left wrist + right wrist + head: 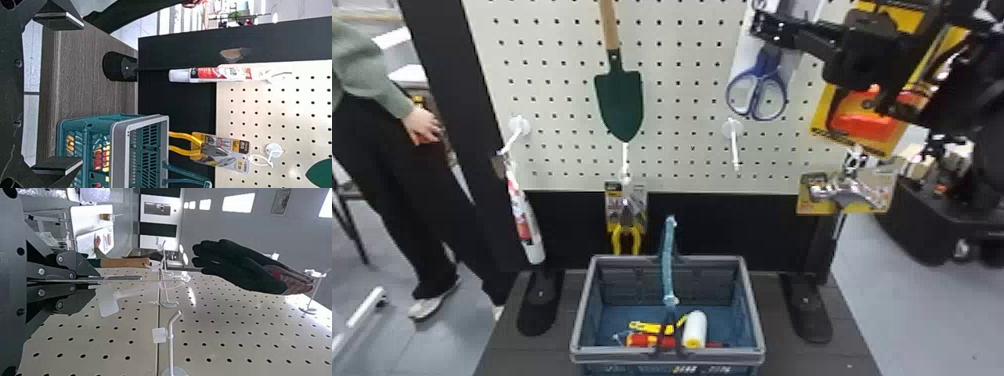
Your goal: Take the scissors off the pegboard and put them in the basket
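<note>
The right end effector (763, 26) is closed on the packaged scissors (757, 95) before the pegboard (688, 107). The left end effector (83, 93) gapes wide, empty.

Bright, even indoor light washes the cream perforated pegboard (682, 110) beside the black two-fingered right gripper (758, 24), while highlights glint off the silver metal wrench (849, 191) below it. In the right wrist view, white rectangular panels (239, 203) glare beyond the gripper, a white streak crosses the pegboard, and the black glove (239, 266) sits in deep shade. A soft shine spots the pegboard ahead of the black left gripper (83, 94).
</note>
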